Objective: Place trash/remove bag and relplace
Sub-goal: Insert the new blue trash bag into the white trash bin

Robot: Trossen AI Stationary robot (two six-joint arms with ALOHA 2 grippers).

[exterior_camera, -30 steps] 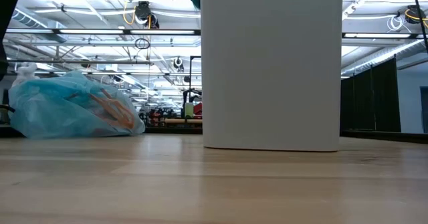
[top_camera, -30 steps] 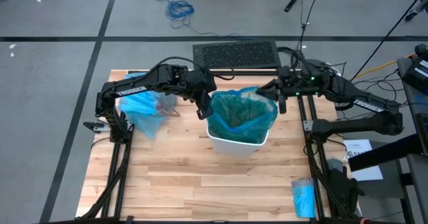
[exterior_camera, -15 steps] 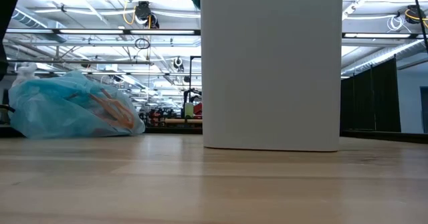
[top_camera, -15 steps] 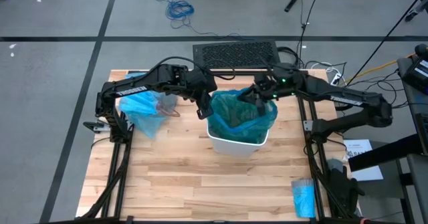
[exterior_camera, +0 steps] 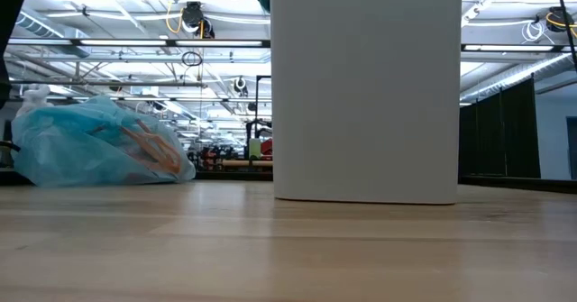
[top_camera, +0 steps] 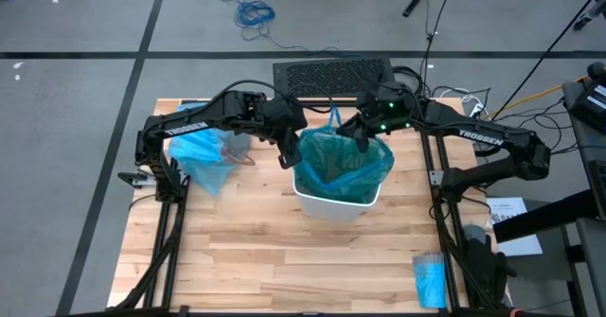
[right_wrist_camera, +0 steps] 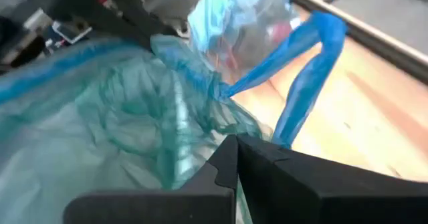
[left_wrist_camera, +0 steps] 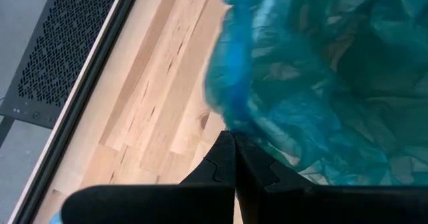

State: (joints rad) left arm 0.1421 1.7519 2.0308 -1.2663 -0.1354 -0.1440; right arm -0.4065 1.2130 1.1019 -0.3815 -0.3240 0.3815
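Note:
A white bin (top_camera: 331, 203) (exterior_camera: 365, 95) stands mid-table, lined with a teal-green plastic bag (top_camera: 336, 161) (left_wrist_camera: 321, 83) that has a blue rim band. My left gripper (top_camera: 287, 158) (left_wrist_camera: 234, 136) is shut at the bin's left rim. At the far rim my right gripper (top_camera: 363, 139) (right_wrist_camera: 235, 141) is shut, and a loop of the blue band (top_camera: 333, 118) stands up beside it. The light sky-blue bag (top_camera: 202, 151) (exterior_camera: 90, 149) (right_wrist_camera: 237, 30) lies on its side at the table's far left, with brown scraps and red trash (exterior_camera: 149, 149) showing through it. My left gripper pinches the teal-green bag's blue rim edge (left_wrist_camera: 229, 117) between its two fingers, slanting down from the table's left. The plastic is bunched at the fingertips, over the bin's left rim. My right gripper is shut at the rim plastic of the same bag, where the blue band (right_wrist_camera: 284, 127) runs down to its fingertips. It comes slanting down from the table's right. From there the band loops upward, slack; the fingers themselves hide which layer they have.
A small bright-blue roll (top_camera: 429, 279) lies at the near right corner. A black perforated panel (top_camera: 333, 76) sits beyond the far edge. Bare wood (top_camera: 303, 260) stretches in front of the bin.
My right gripper, shut throughout, has gone from the bin's right rim toward the table's left and a little down, ending at the far rim. The bag's blue band has risen into a loop over the far rim. The left gripper and bin have kept still.

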